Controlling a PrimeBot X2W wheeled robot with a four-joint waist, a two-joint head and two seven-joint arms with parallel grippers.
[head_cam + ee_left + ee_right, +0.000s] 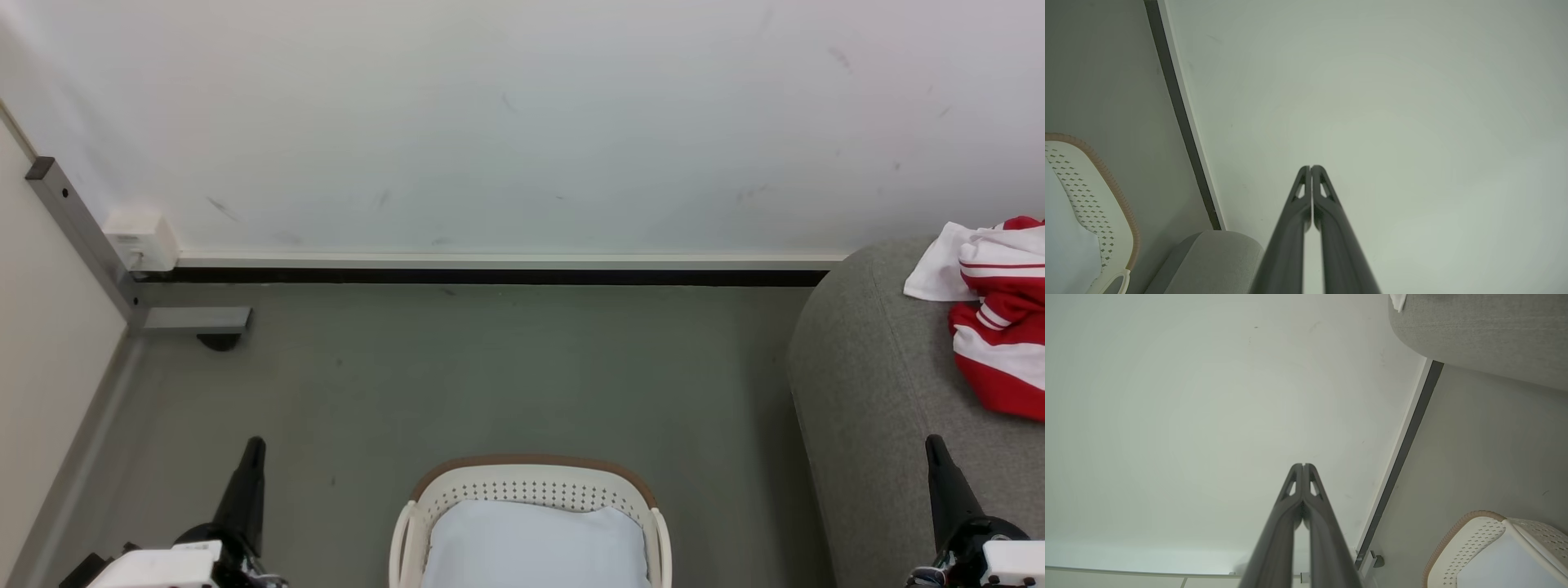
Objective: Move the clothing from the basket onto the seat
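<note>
The red clothing [1000, 327] with white panels and stripes lies crumpled on the grey seat [882, 384] at the right edge of the head view. The cream basket [531, 490] with a brown rim stands on the floor at bottom centre, with just a pale blue-white cloth pad [535, 543] inside. My left gripper [255, 445] points up at lower left, left of the basket. Over the seat's front, at lower right, is my right gripper [933, 445]. In the wrist views both the left gripper [1310, 167] and the right gripper [1303, 465] are shut with nothing between the fingers.
A white wall with a dark baseboard [490, 276] runs behind the grey-green floor [490, 376]. A grey metal post with a foot [192, 320] and a white box [140, 238] stand at the left corner. The seat's end [1208, 261] shows beside the basket [1094, 204].
</note>
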